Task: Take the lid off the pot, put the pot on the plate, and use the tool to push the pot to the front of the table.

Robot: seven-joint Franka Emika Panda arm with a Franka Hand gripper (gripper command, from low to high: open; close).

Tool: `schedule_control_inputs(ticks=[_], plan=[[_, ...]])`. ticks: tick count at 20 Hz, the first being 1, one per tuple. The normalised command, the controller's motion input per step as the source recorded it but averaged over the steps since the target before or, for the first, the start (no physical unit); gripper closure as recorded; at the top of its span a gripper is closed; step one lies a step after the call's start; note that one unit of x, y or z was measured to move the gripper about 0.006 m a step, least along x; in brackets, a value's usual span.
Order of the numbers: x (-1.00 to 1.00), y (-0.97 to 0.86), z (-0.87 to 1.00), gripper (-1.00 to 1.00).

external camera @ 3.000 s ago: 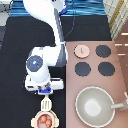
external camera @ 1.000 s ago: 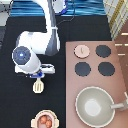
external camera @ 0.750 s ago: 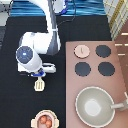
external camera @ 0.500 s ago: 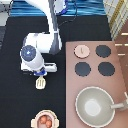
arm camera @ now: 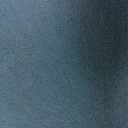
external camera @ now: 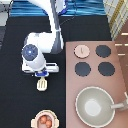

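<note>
My gripper (external camera: 43, 75) hangs over the black table (external camera: 15, 100) at the exterior view's left, shut on the handle of the cream-white tool (external camera: 42, 85), whose slotted blade points toward the view's bottom. Well below the blade, the pinkish-tan pot (external camera: 45, 121) with reddish balls inside sits on the cream-yellow plate (external camera: 35, 123) at the table's front edge, apart from the tool. The lid (external camera: 81, 50) lies flat on the stove panel's top left corner. The wrist view shows only a blurred blue-grey surface.
A pinkish-brown stove panel (external camera: 120, 75) fills the right side, with three black burners (external camera: 82, 68). A large grey sink (external camera: 95, 106) with a tap sits at its lower part. The arm's white body (external camera: 37, 50) rises toward the top.
Three seconds ago the tool's blade was close to the pot at the bottom; it has since drawn back toward the top. Over the last second the tool and the arm shifted slightly right.
</note>
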Motion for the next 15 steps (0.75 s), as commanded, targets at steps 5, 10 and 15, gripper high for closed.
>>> schedule_control_inputs(ticks=[5,10,15], plan=[[-0.6,0.34,0.89,-1.0],[-0.78,-0.09,0.29,-1.0],[-0.37,-0.26,0.25,-1.0]])
